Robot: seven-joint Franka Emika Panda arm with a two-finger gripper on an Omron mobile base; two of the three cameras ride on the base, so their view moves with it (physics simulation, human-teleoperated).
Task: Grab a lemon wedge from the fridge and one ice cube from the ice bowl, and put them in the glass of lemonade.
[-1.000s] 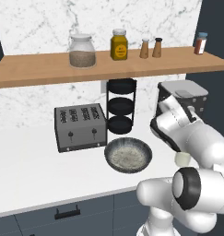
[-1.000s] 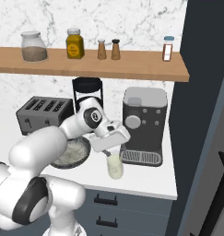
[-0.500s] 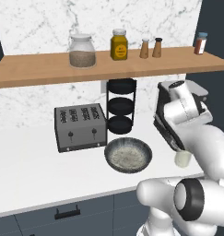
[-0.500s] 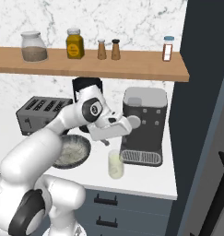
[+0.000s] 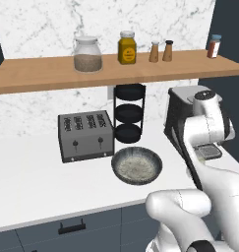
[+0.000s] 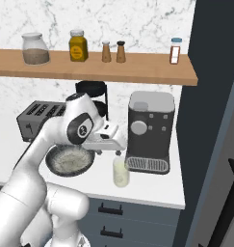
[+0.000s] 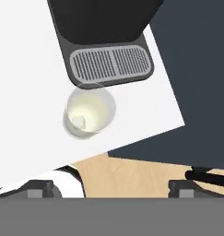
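Here the glass of lemonade [image 6: 121,171] stands upright, long axis vertical, on the counter [image 6: 152,185] just before the coffee machine's [image 6: 150,130] drip tray. Gripper [image 6: 119,143] above it, fingers wide apart, empty.

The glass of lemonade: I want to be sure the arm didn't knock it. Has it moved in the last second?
No. The glass of lemonade stands at the same spot before the coffee machine, by its drip tray's left corner.
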